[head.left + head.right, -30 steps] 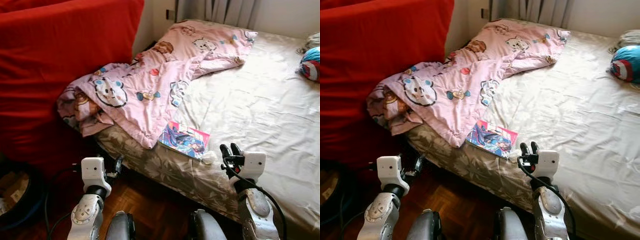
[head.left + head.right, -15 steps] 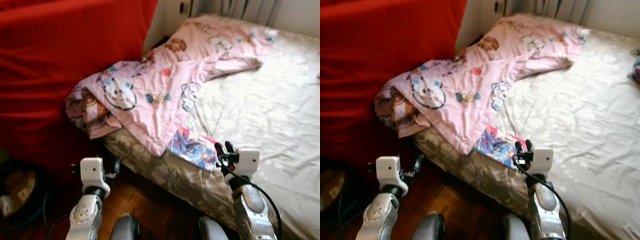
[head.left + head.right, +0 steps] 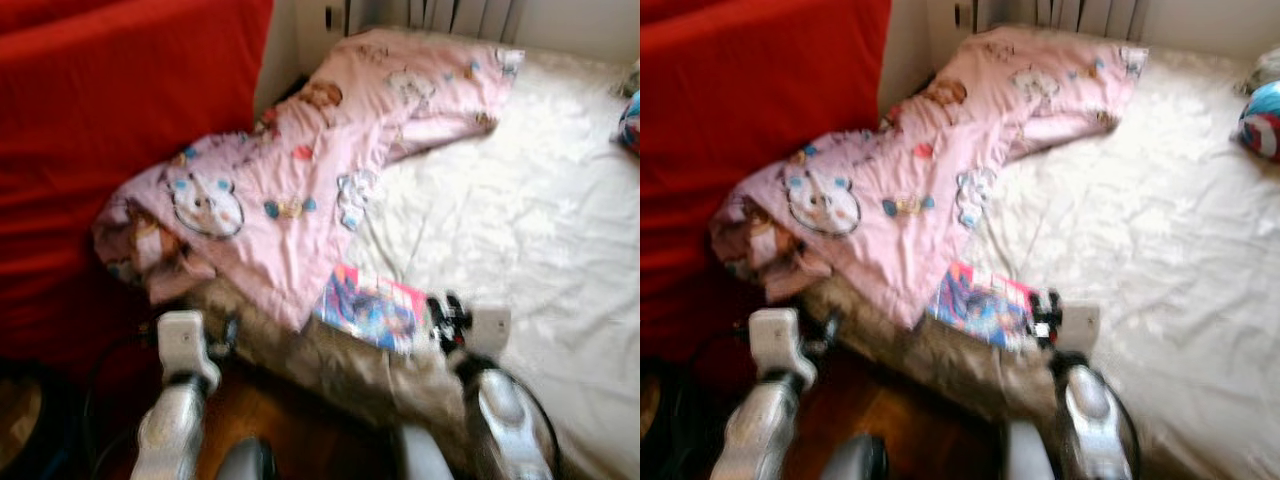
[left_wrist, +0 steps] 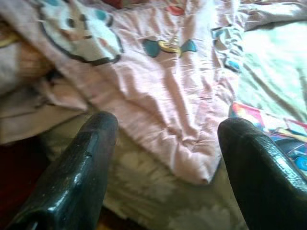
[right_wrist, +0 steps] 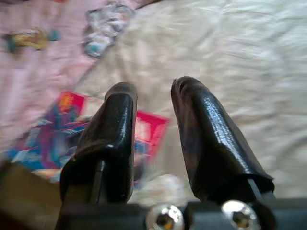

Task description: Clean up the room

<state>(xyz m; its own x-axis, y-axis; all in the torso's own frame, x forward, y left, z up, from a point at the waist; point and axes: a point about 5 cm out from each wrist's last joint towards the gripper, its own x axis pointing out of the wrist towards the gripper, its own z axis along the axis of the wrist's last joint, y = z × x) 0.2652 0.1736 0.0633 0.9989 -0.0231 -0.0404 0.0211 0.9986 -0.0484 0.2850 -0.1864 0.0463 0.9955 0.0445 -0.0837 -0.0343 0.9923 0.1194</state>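
A colourful book (image 3: 372, 307) lies at the bed's (image 3: 520, 210) near edge, partly under the pink quilt (image 3: 300, 180). The right pincer (image 3: 446, 318) hovers just beside it, fingers narrowly parted, empty. The left pincer (image 4: 163, 143), wide open and empty, faces the quilt's corner.

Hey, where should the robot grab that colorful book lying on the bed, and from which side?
Probably by the corner nearest the mattress edge, coming in from the floor side. The book lies flat on the sheet, its far corner tucked against the pink blanket. The right gripper hovers beside it, fingers slightly apart, so one finger would have to slide under that edge.
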